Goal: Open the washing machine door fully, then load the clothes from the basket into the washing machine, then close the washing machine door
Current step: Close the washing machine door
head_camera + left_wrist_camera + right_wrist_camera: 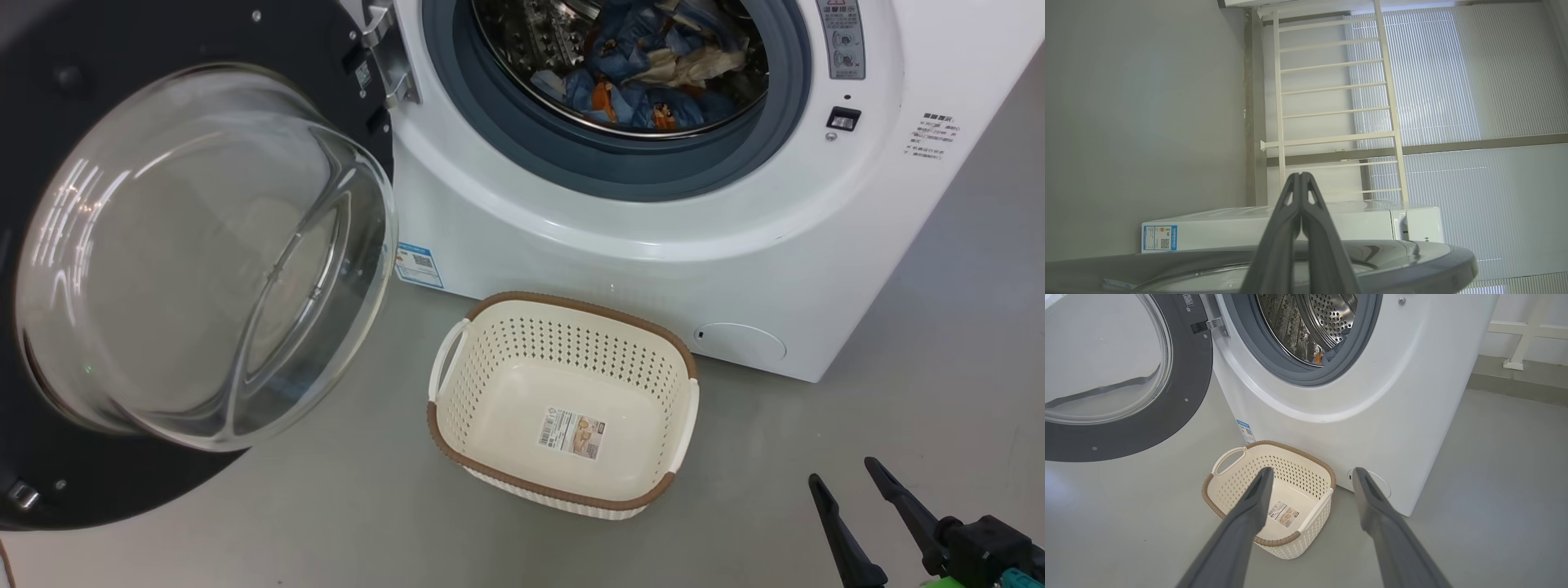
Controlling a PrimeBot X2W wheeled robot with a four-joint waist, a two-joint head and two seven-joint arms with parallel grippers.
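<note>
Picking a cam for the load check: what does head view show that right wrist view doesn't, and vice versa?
Head view adds: the clothes heaped in the drum, plus the lock slot and warning label beside the opening.
Right wrist view adds: a white railing and a raised ledge beyond the washer.
Both: washer, door swung open, empty basket in front, round cover, right gripper open, and at least a scrap of clothes in the drum.
</note>
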